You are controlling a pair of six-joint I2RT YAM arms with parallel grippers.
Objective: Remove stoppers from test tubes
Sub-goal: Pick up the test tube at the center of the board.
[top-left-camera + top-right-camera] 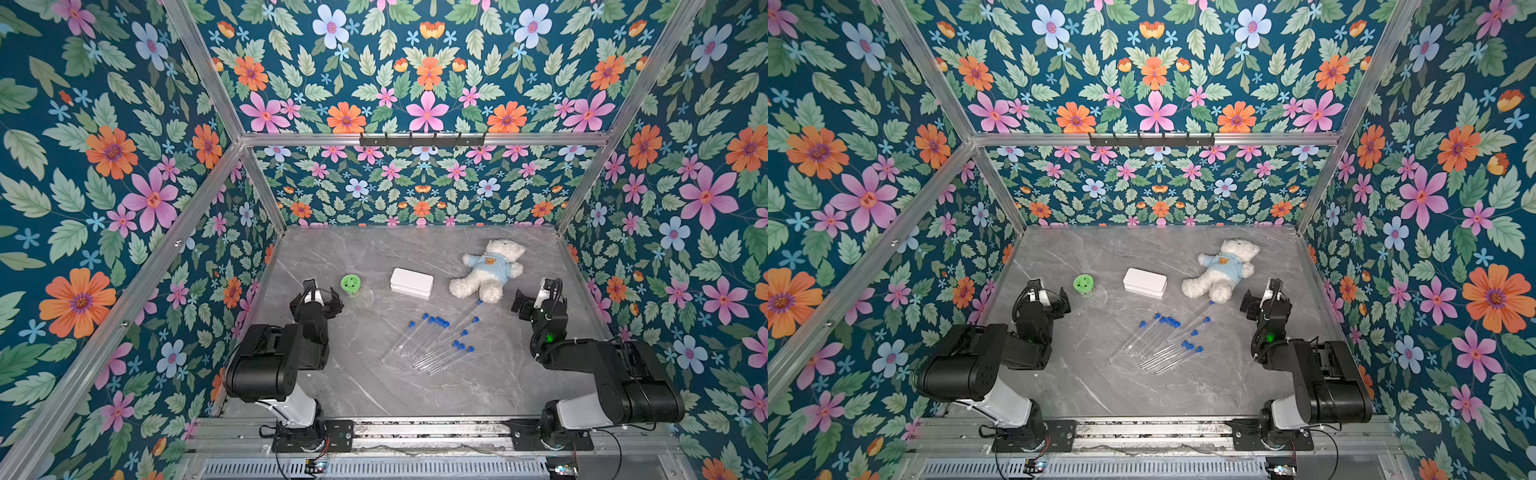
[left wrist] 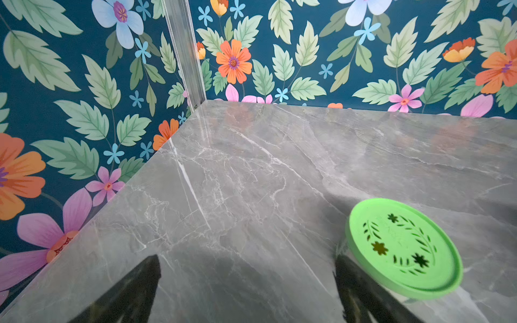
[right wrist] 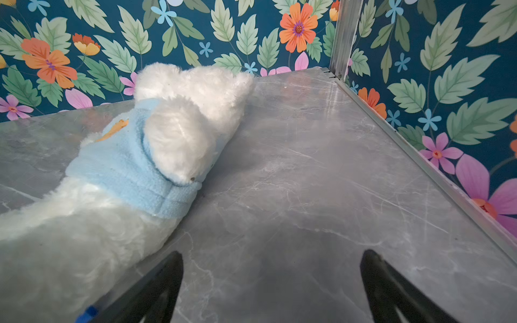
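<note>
While the left pincer (image 2: 247, 279) and right pincer (image 3: 272, 268) gape empty at the sides, nothing's started: test tubes (image 1: 436, 355) lie clustered mid-surface (image 1: 374, 257) between the arms, blue stoppers (image 1: 442, 323) seemingly all still in.

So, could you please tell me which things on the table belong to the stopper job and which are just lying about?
For the job: test tubes, lying flat; blue stoppers, in the tube ends; left gripper and right gripper, both open and empty.
Lying about: green lid; white box; plush bear.
</note>
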